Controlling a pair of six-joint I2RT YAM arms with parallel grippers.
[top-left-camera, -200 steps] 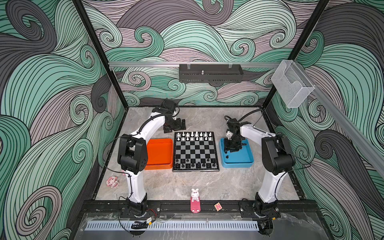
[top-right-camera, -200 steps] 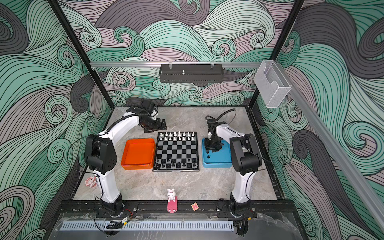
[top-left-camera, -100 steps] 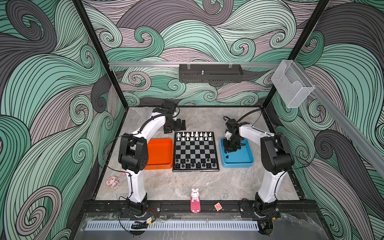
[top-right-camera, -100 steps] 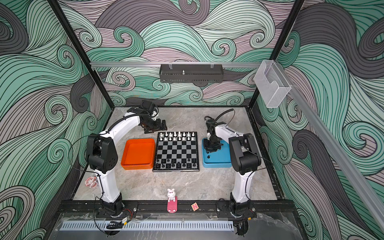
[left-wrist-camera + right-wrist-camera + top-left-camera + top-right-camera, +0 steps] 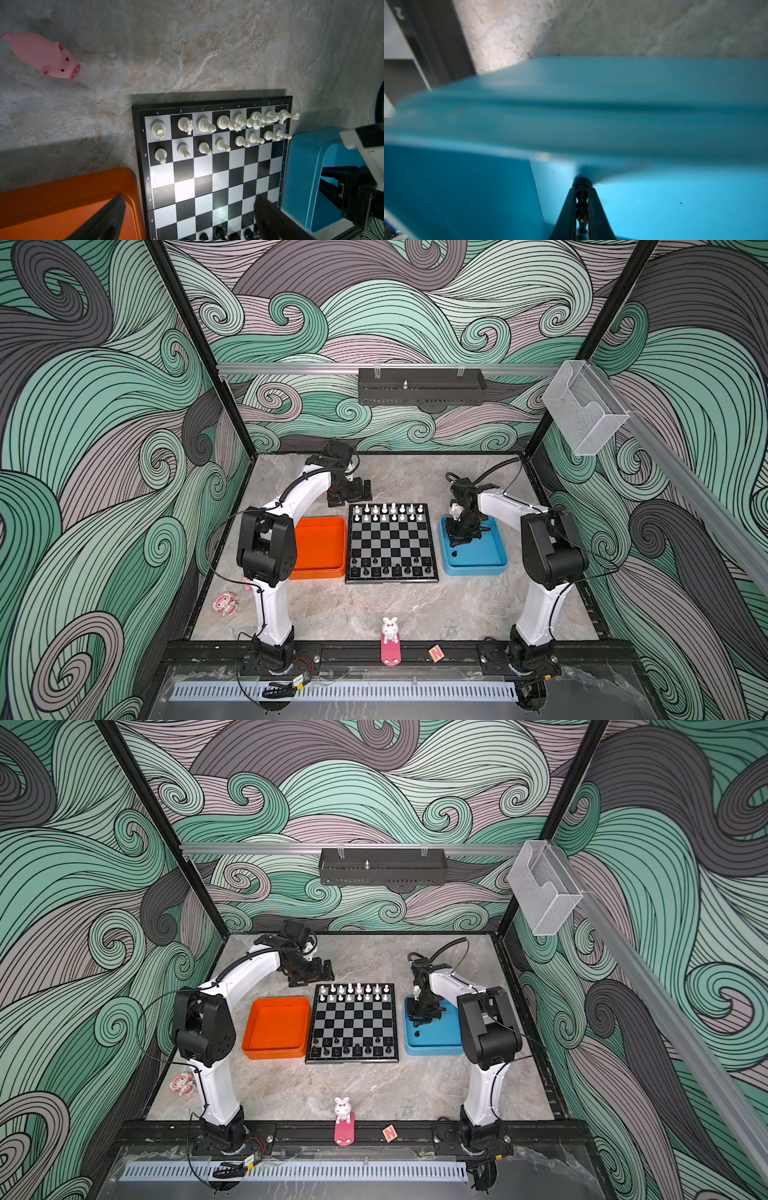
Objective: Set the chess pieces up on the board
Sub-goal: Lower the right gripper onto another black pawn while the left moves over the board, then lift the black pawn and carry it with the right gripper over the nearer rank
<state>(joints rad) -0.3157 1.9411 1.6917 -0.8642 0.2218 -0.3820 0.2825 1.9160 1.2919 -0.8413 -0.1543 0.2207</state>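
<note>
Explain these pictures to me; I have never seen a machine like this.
Two white robot arms stand on a stone-patterned table, each ending in a claw. Two pictures look down from above; two come from cameras on the arms' wrists. Between an orange tray and a blue tray lies a chessboard: white pieces fill its far two rows, black pieces the near two, with gaps. The left claw is open and empty, beside the board's far corner. The right claw, down in the blue tray, is shut on a black chess piece. A bunny figure stands at the front edge.
</note>
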